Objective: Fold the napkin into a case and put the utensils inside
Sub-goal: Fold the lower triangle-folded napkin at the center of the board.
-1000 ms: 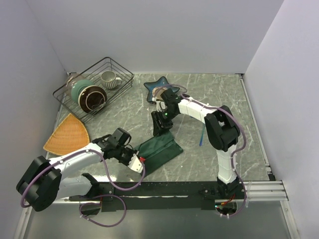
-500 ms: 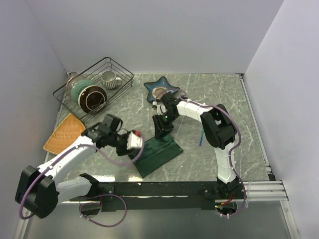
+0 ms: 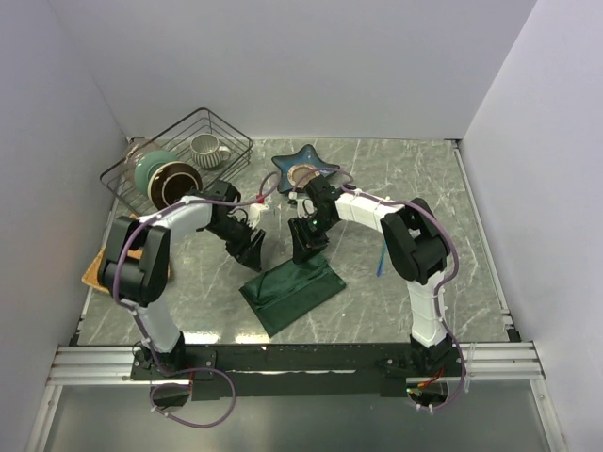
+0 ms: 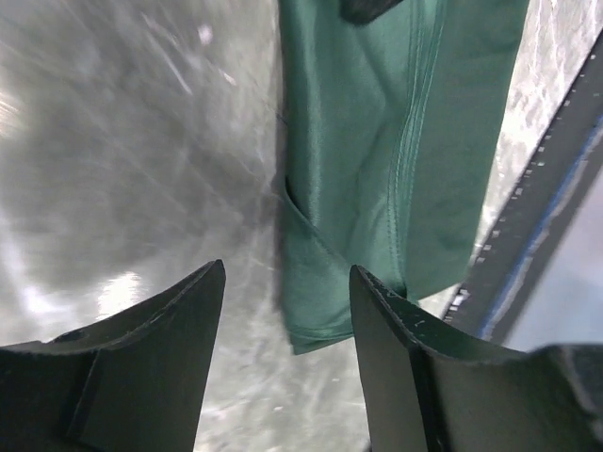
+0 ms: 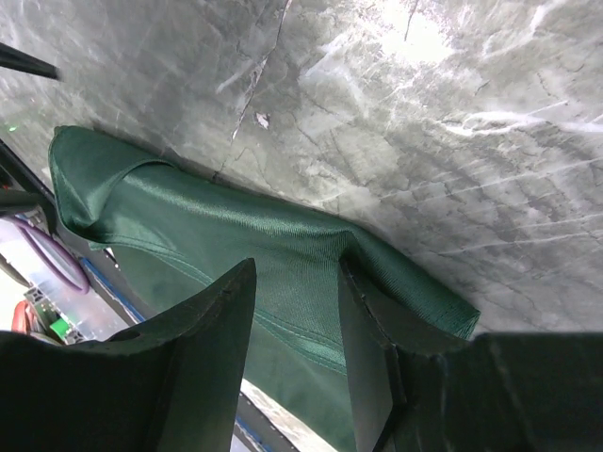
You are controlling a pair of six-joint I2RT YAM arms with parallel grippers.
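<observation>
The dark green napkin lies folded into a long layered strip on the marble table, forming the case. My left gripper hovers open just off the strip's left end. In the left wrist view the cloth lies beyond the left gripper, with its end partly between the jaws. My right gripper stands part open on the strip's far edge. In the right wrist view one fingertip of the right gripper pushes into a raised fold of the napkin. A blue utensil lies to the right of the cloth.
A wire basket with bowls and a mug stands at the back left. A star-shaped blue dish sits behind the right gripper. An orange-tan mat lies at the left edge, partly behind my left arm. A black rail runs along the near edge.
My left gripper has opened, left the napkin's near-left corner and swung away to its far-left end. The right gripper has barely moved.
</observation>
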